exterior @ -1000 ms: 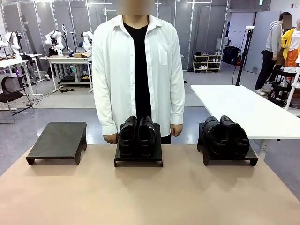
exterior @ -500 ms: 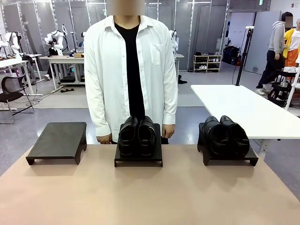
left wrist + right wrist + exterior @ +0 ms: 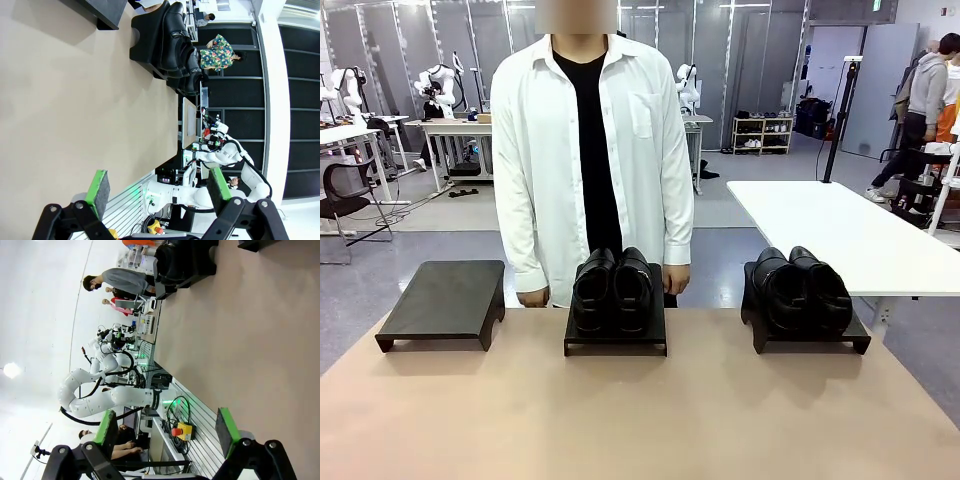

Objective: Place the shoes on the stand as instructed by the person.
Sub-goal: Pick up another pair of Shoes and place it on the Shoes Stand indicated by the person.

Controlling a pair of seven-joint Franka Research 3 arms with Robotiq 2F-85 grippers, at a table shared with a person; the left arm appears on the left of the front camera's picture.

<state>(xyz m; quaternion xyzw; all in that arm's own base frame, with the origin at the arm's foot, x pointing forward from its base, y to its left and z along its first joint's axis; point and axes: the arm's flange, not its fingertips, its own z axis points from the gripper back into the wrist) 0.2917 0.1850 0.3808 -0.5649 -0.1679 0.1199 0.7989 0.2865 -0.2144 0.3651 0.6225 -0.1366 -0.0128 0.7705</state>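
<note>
Since a second ago the person in the white open shirt over a black T-shirt [image 3: 590, 160] has moved, sidling toward the left along the far edge of the table, so that one hand [image 3: 532, 297] now hangs by the gap between the left and middle stands and the other hand [image 3: 676, 280] sits just behind the middle stand; shoes and stands lie as they did. Nearest, the left gripper [image 3: 157, 192] hangs above the bare tan table [image 3: 640, 420] with its green-padded fingers well apart and nothing between them, and the right gripper [image 3: 167, 432] is likewise spread and empty. Farther off, one pair of glossy black leather dress shoes [image 3: 612, 290] rests on the middle low black stand [image 3: 616, 340], a second glossy black pair [image 3: 800, 288] rests on the right low black stand [image 3: 810, 338], and the left low black stand [image 3: 445, 300] carries nothing. My judgement is that no move has begun: no pointing gesture shows, and a pair probably has to go to the empty stand. The front view lays out all three stands and the person; the left wrist view adds a sideways look at one shoe pair on its stand, while the right wrist view catches another such pair at its top edge.
</note>
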